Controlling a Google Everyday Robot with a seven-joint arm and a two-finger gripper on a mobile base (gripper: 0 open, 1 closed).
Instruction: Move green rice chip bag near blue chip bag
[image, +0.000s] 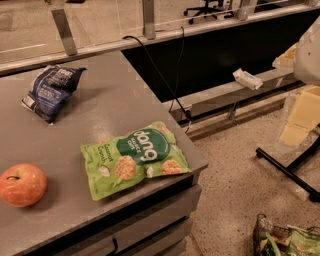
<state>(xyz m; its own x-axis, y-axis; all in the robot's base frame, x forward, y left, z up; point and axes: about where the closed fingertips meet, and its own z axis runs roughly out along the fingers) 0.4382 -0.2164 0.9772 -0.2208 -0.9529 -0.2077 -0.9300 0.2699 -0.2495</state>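
Hugging the counter (125, 100) edge, green rice chip bag (135, 160) had open room toward blue chip bag (50, 90). Apple (22, 185) sat left; gripper (300, 117) far right, state unclear.

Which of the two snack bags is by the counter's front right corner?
The green rice chip bag, lying flat there; the blue chip bag sits crumpled at the back left. The gripper is partly in view.

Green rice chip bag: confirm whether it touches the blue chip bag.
No, the green rice chip bag lies apart from the blue chip bag, bare table between; the pincer is partly in view.
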